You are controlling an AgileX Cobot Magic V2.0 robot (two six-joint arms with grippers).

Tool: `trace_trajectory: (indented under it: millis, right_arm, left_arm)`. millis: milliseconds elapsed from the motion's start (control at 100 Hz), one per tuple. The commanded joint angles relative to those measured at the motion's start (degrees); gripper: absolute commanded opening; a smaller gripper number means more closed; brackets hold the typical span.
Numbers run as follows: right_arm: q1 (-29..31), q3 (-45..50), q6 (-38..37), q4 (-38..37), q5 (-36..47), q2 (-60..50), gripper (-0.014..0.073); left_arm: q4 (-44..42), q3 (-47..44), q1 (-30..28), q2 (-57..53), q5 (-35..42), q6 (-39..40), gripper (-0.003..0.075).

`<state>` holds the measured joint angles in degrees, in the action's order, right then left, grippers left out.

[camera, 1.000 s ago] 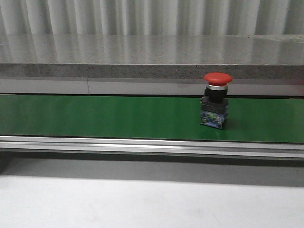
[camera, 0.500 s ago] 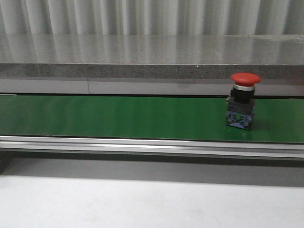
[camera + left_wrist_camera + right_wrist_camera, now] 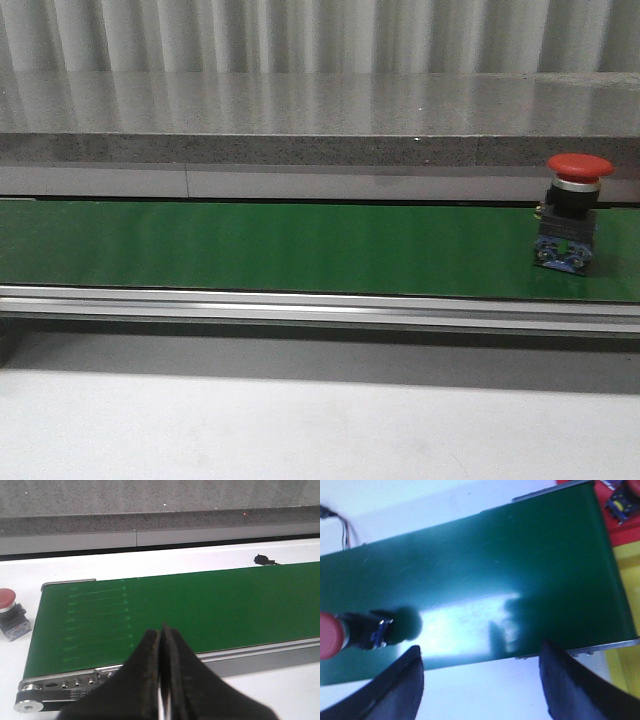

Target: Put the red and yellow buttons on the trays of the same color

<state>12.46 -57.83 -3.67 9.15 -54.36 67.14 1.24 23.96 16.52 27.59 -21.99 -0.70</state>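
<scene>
Okay, my left gripper (image 3: 161, 680) has its black fingers pressed together with nothing between them, hanging over the near edge of the green conveyor belt (image 3: 200, 615). My right gripper (image 3: 480, 680) is spread wide and empty, dark fingers (image 3: 395, 690) blurred, above the same belt.

A red mushroom-head button (image 3: 572, 212) stands upright on the belt at the far right of the front view; the right wrist view catches it blurred at the frame edge. No readable writing on any button or on the belt frame.

Only the left wrist view shows a second red button (image 3: 11, 614), sitting off the belt end on the white table (image 3: 150, 562). Only the right wrist view shows a red tray (image 3: 622, 527) and a yellow tray (image 3: 627, 595) past the other belt end, with a blue-based part (image 3: 621, 504) on the red one.

Behind the belt there's a grey speckled ledge (image 3: 300, 120) and a corrugated metal wall (image 3: 300, 35).
</scene>
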Motion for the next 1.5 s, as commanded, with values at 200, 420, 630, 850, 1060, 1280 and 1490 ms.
trace_trajectory:
  millis: [200,420,630,850,1060,1280,1490]
  right_arm:
    - [-6.5,-1.5,7.4,3.0,-4.5,-1.3,0.05]
    - [-6.7,-1.5,11.1,4.7,-2.7,-0.2,0.051]
    - [-7.1,-1.7,13.2,6.8,-2.9,4.8,0.0651]
    - [-7.1,-1.8,13.8,7.3,5.9,10.6,0.0647]
    - [-6.9,-3.4,16.6,6.1,6.9,16.0,0.0601]
    - [-6.8,-3.6,16.6,5.2,9.9,17.0,0.0206]
    - [-6.1,-4.5,16.5,5.2,11.7,16.1,0.0133]
  left_arm:
    - [0.6,1.6,0.4,0.3,4.0,-0.1,-0.002]
    - [0.6,1.6,0.4,0.3,4.0,-0.1,-0.002]
    - [0.6,1.6,0.4,0.3,4.0,-0.1,-0.002]
    - [0.6,1.6,0.4,0.3,4.0,-0.1,-0.002]
    - [0.6,1.6,0.4,0.3,4.0,-0.1,-0.002]
    - [0.6,1.6,0.4,0.3,4.0,-0.1,-0.002]
    - [0.6,1.6,0.4,0.3,4.0,-0.1,-0.002]
